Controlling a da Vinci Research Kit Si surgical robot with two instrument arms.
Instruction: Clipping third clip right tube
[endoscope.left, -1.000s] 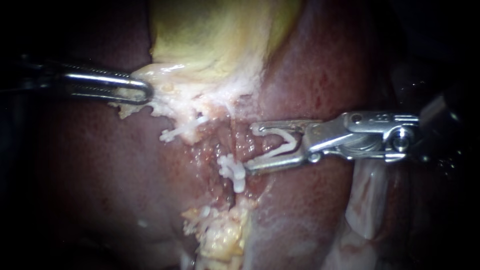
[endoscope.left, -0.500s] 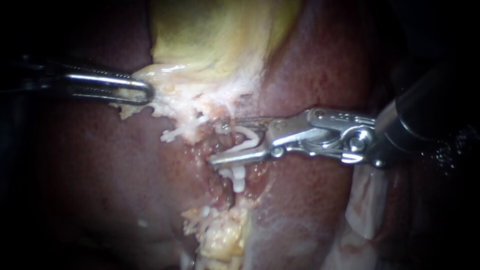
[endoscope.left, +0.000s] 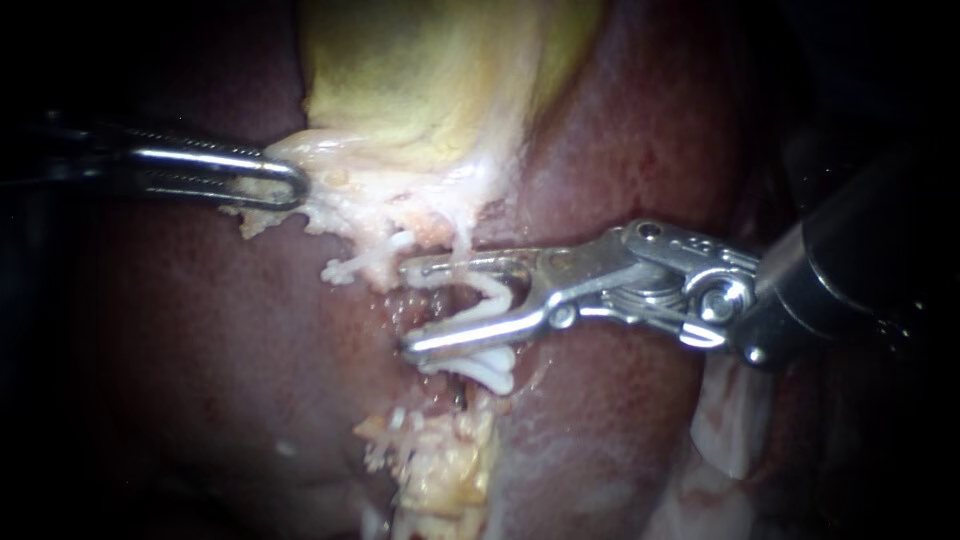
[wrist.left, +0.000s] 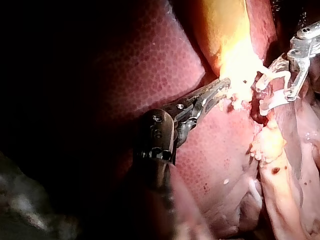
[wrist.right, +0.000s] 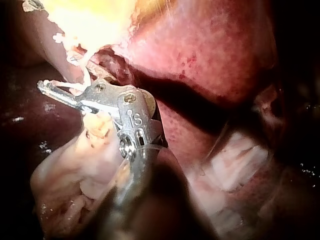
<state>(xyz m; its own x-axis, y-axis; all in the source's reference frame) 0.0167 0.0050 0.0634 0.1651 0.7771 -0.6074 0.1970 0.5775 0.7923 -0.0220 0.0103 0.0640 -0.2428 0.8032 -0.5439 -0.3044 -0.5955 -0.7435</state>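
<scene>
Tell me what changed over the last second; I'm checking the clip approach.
The right instrument advanced left over the liver, bringing its open clip astride the tissue between the upper clip and the lower clip, which looks nudged. The left instrument kept its hold on the gallbladder edge; the upper clip stayed.

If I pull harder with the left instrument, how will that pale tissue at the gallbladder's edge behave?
Probably floppy and stretchy: the pale tissue drapes from the gallbladder to the left instrument as a thin sheet. Likely fragile, since its edge looks ragged and frayed. It glistens wet, so it may slip.
</scene>
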